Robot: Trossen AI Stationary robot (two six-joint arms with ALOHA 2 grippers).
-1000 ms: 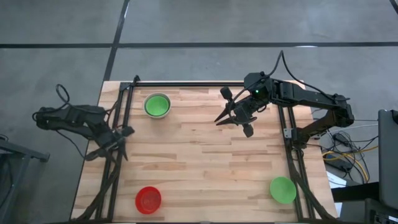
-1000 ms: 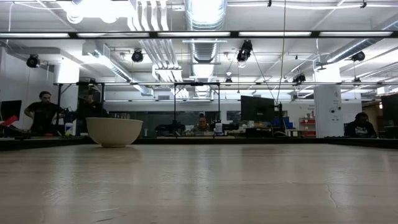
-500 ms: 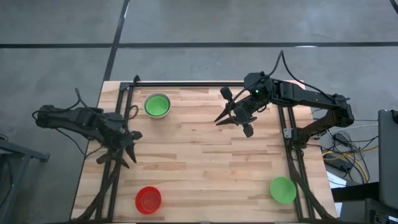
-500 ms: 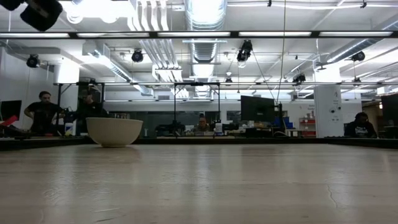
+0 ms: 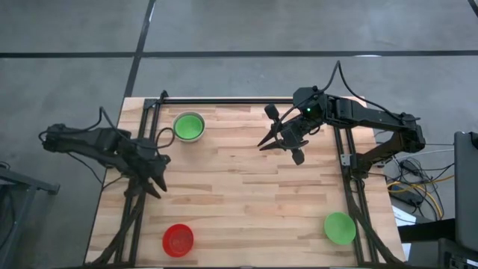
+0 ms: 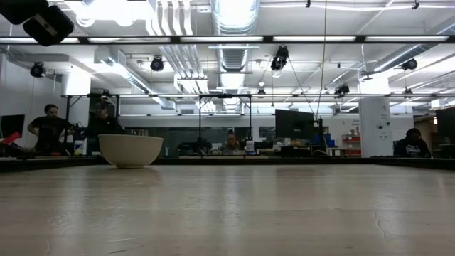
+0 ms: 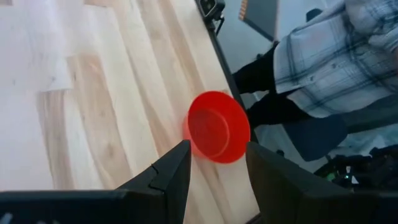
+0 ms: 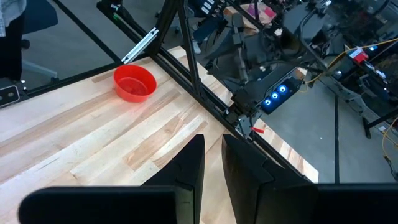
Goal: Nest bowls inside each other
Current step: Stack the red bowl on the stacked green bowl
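Observation:
A bright green bowl (image 5: 189,126) sits nested in a whitish-grey bowl (image 6: 131,150) at the table's far left. A red bowl (image 5: 178,240) stands on its base near the front left corner; it also shows as the red bowl (image 7: 217,127) and the red bowl (image 8: 134,83) in the wrist views. Another green bowl (image 5: 340,228) stands at the front right. My left gripper (image 5: 157,185) hovers open over the table's left edge, pointing down toward the red bowl. My right gripper (image 5: 264,144) hangs above the far middle, its fingers a narrow gap apart with nothing between them.
Dark metal frame rails (image 5: 142,187) run along the table's left, right and far edges. A person in a plaid shirt (image 7: 348,56) stands past the near left corner. Bare wood (image 5: 246,202) lies between the bowls.
My left gripper has come down a little, and its wrist has rolled. A dark part of that arm has come into the low view's top left. The bowls have kept still.

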